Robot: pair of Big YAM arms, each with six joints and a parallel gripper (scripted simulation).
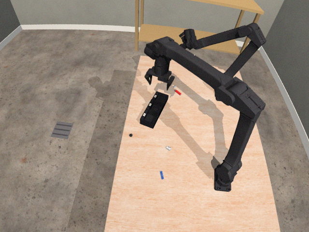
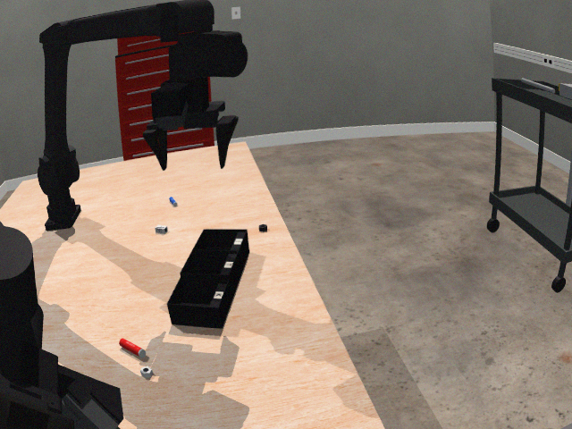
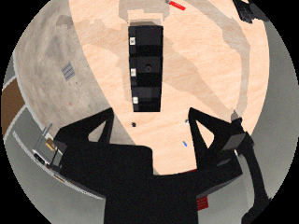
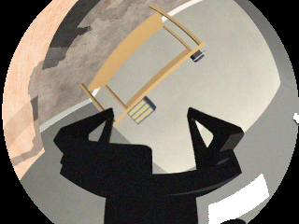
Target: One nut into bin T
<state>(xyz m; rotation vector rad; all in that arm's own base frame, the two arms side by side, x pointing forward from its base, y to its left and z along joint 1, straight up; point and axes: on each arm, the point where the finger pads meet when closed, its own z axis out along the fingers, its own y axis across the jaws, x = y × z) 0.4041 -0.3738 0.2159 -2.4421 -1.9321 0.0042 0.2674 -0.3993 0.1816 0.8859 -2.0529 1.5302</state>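
Top view shows the left pincer (image 1: 159, 86) (image 2: 192, 168) (image 3: 150, 111) spread fully open above the desk (image 1: 199, 212) (image 2: 314, 369) (image 3: 210, 47) (image 4: 23, 61), just beyond one end of the black bin row (image 1: 147, 124) (image 2: 196, 315) (image 3: 162, 70), with nothing between its fingers. The right pincer (image 1: 184, 45) (image 4: 150, 111) is also wide open and holds nothing; its wrist view faces a wooden shelf (image 4: 161, 77) and the wall. A dark nut (image 1: 156, 109) (image 3: 149, 68) lies inside the middle bin, the one marked T, its round hole showing in the left wrist view and its outline well within the walls. The three joined bins stand flat on the desk. Beside them, near the desk's edge, sits a black nut (image 1: 130, 135) (image 2: 263, 228) (image 3: 134, 124). A small silver piece (image 1: 168, 148) (image 2: 161, 229) (image 3: 187, 121) and a blue cylinder (image 1: 161, 174) (image 2: 172, 201) (image 3: 185, 144) lie farther along the desk. Off the bins' other end, a silver nut (image 1: 174, 86) (image 2: 147, 372) rests close to a red cylinder (image 1: 177, 92) (image 2: 131, 347) (image 3: 177, 6), both on the desk
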